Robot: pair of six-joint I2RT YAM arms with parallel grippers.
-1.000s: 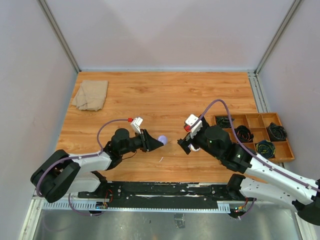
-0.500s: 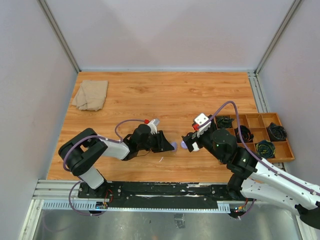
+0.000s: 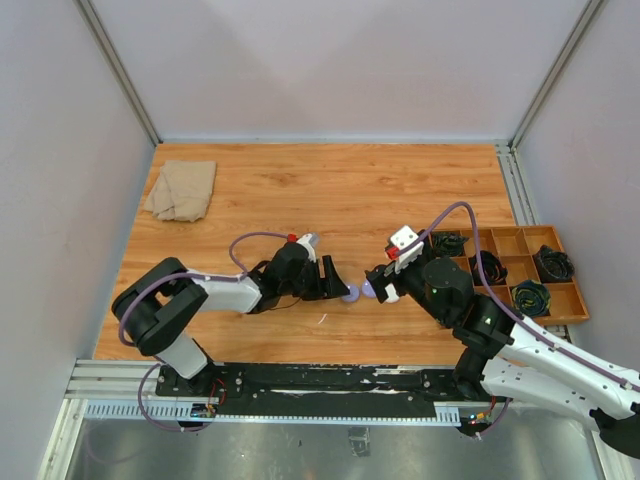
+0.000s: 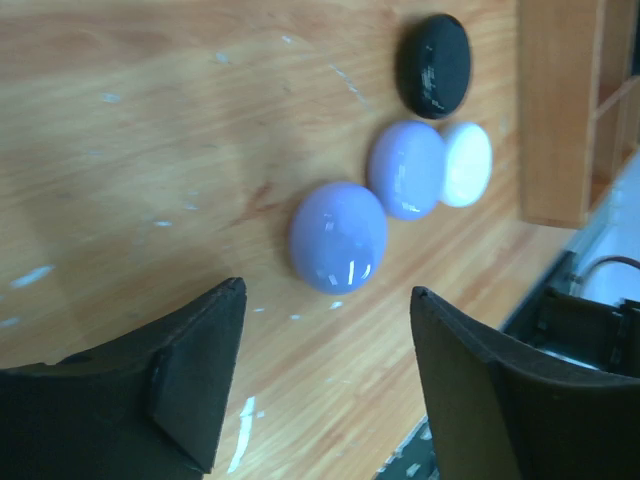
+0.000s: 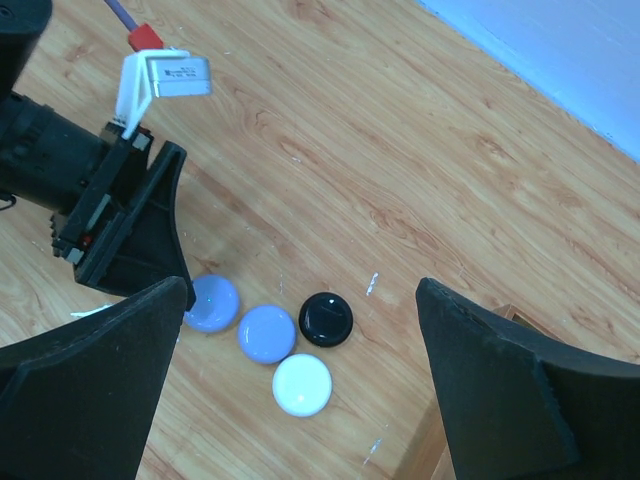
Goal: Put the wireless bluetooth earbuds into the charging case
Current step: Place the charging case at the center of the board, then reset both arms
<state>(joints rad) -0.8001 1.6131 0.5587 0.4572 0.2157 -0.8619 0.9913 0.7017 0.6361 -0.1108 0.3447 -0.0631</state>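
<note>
While the left claw (image 4: 328, 292) stands low over the table (image 4: 150, 120) with its jaws apart and nothing between them, a purple case (image 4: 338, 236) lies just ahead of the gap, at 12 o'clock from it in the left wrist view. Further out, toward 1 o'clock, come a second purple case (image 4: 405, 168) with a white case (image 4: 465, 163) close against it, and then a black case (image 4: 433, 65) a little apart. The right claw (image 5: 300, 285) hangs above this same group, its jaws wide and empty.

In the top view the group sits between the two claws, near the middle of the table. A tray (image 3: 570, 305) is at 3 o'clock and a cloth (image 3: 182, 190) at 10 o'clock.

All four cases look like smooth, shiny, round pebbles, all closed, and I see no seam on them. I judge them light and hard, and slippery because the sides curve away. A good hold is probably across the widest part, low on the sides, with the pads flat, otherwise the case may shoot out.

I cannot find the earbuds with certainty. A white sliver (image 3: 322, 319) lies at 7 o'clock from the group, too small to tell what it is. Such buds are surely tiny and light, best pinched gently by the stem.
</note>
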